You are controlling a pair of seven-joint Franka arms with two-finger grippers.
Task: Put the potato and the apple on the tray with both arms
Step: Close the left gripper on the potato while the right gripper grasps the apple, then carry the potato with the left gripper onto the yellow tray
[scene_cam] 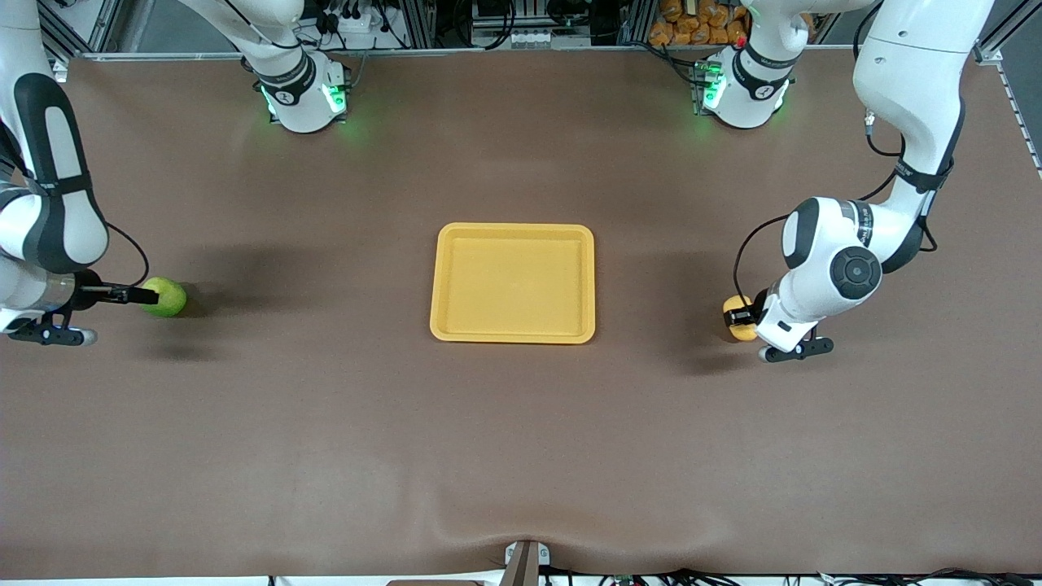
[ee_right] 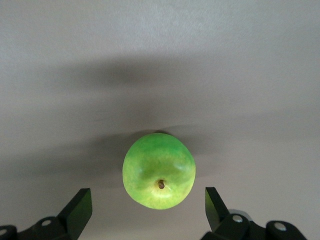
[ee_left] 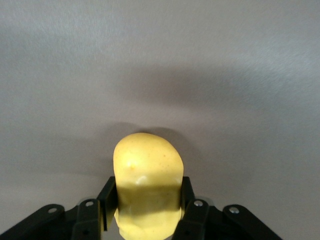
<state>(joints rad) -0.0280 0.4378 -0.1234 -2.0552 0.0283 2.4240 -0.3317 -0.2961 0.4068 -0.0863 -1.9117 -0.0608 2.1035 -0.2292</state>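
Clamping the potato [ee_left: 147, 187] at its own end, the left gripper [ee_left: 145, 207] faces the tray [scene_cam: 513, 232] mid-table, while the right gripper [ee_right: 147, 210] is still above the apple [ee_right: 159, 171], fingers apart.

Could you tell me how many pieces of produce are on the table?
2: the potato at the left arm's end, gripped by the left claw; the apple at the right arm's end, below the right claw's open fingers.

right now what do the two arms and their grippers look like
Both arms are white, rounded jointed segments with black bands and a black cable looped near each wrist; their bases glow green. The left gripper and right gripper are black, with two flat fingers and silver screws.
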